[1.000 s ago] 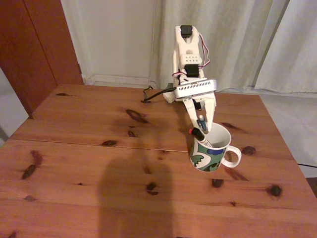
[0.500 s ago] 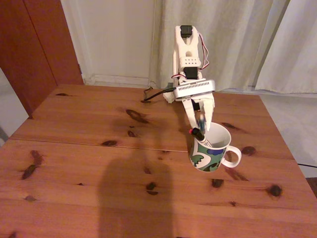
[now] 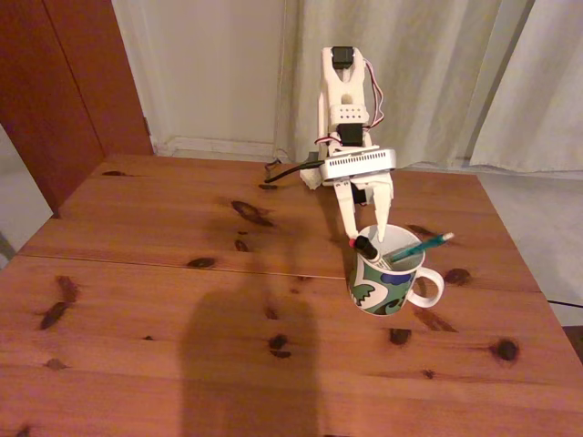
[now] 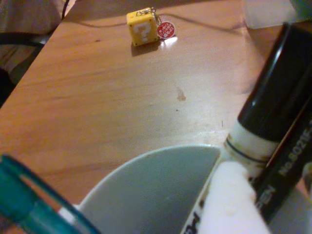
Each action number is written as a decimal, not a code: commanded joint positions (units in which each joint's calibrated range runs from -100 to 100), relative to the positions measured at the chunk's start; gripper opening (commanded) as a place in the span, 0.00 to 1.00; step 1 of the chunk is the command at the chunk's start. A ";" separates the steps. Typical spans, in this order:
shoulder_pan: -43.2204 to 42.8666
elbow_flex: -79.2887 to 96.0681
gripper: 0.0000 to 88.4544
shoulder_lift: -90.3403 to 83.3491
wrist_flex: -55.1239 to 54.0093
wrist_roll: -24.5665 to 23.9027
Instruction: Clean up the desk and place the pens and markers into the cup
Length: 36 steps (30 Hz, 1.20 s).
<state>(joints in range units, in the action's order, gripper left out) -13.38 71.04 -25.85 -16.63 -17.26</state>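
Observation:
The white cup [image 3: 387, 282] with its green, blue and black pattern stands on the reddish-brown desk [image 3: 182, 300], right of centre. A teal-green pen [image 3: 419, 246] leans out of it to the right. A black-capped marker [image 3: 366, 248] and a thin black pen with a red end [image 3: 352, 242] lean over its left rim. My gripper [image 3: 367, 235] hangs open just above the cup's mouth, holding nothing. In the wrist view I see the cup's inside [image 4: 156, 190], the marker's black cap [image 4: 278, 92], the black pen [image 4: 287, 165] and the teal pen [image 4: 29, 204] up close.
A yellow cube keychain with a red tag [image 4: 142, 28] lies on the desk farther off in the wrist view. A black cable [image 3: 282, 175] runs along the desk's far edge by the arm's base. Curtains and a door stand behind.
The teal pen was upright between my fingers over the cup; now it has dropped in and leans to the right. My jaws have spread apart.

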 commanded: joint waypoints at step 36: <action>2.17 10.75 0.01 -59.18 92.20 9.25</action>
<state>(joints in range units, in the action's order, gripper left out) -10.96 79.28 -81.27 73.62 -8.77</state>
